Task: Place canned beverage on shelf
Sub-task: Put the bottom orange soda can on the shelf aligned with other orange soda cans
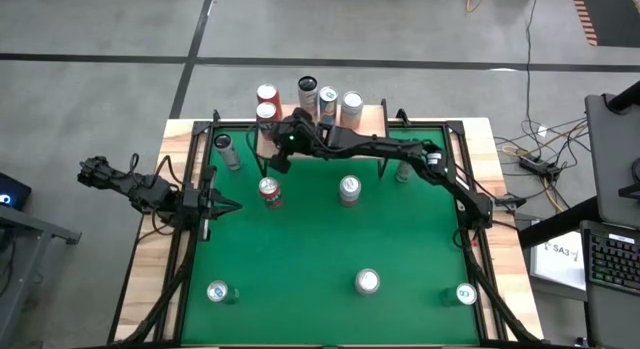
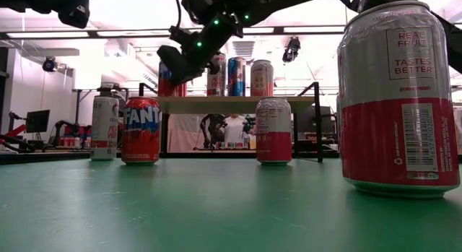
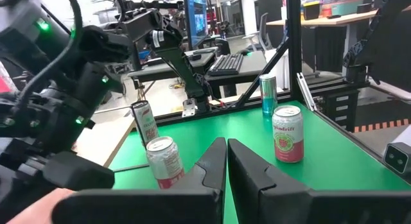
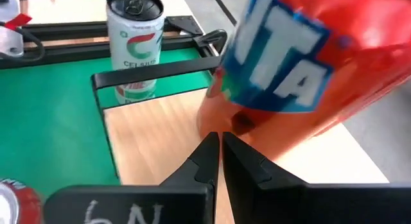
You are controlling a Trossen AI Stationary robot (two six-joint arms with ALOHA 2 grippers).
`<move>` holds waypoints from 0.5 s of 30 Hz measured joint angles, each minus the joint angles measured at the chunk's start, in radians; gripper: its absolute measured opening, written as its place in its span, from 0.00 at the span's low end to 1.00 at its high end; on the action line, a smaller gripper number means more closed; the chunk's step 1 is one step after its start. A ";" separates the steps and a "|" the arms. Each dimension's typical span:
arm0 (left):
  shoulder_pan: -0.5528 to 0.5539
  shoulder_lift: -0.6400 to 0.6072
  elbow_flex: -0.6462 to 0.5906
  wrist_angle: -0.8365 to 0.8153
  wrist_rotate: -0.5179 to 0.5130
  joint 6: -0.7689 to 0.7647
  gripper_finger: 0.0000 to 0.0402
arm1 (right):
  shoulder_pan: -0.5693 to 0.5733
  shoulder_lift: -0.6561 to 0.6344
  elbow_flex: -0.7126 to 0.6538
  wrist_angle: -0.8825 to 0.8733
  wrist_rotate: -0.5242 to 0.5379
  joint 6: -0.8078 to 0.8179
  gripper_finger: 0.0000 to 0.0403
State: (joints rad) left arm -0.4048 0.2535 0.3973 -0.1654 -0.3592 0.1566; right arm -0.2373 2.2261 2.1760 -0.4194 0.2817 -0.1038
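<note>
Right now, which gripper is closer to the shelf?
The right. The right gripper sits at the left end of the shelf, fingers closed beside an orange can. The left gripper waits near the table's left edge, well short of it.

The right arm stretches across toward the far-left side, its right gripper [image 1: 277,149] with fingers closed together. The left gripper [image 1: 232,206] rests at the left edge, fingers closed.

green table [image 1: 320,249]: scattered cans | shelf [image 1: 372,117]: five cans upright
</note>
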 joint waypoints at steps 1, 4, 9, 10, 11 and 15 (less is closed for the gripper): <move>0.000 0.000 0.000 0.000 0.000 0.000 0.00 | 0.004 0.000 -0.002 0.000 -0.001 0.006 0.03; 0.000 0.000 0.000 0.000 0.000 0.000 0.00 | 0.012 0.000 -0.003 0.009 -0.003 0.006 0.03; 0.000 0.000 0.000 0.000 0.000 0.000 0.00 | 0.001 0.000 -0.003 0.042 -0.001 -0.002 0.03; 0.000 0.000 0.000 0.000 0.000 0.000 0.00 | -0.003 0.000 -0.003 0.044 -0.001 -0.007 0.03; 0.000 0.000 0.000 0.000 0.000 0.000 0.00 | -0.006 0.000 -0.003 0.044 -0.004 -0.010 0.03; 0.000 0.000 0.000 0.001 0.000 0.008 0.00 | -0.014 0.000 -0.003 0.050 -0.002 -0.014 0.03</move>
State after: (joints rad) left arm -0.4049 0.2535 0.3973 -0.1646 -0.3592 0.1641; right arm -0.2517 2.2261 2.1727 -0.3697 0.2801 -0.1176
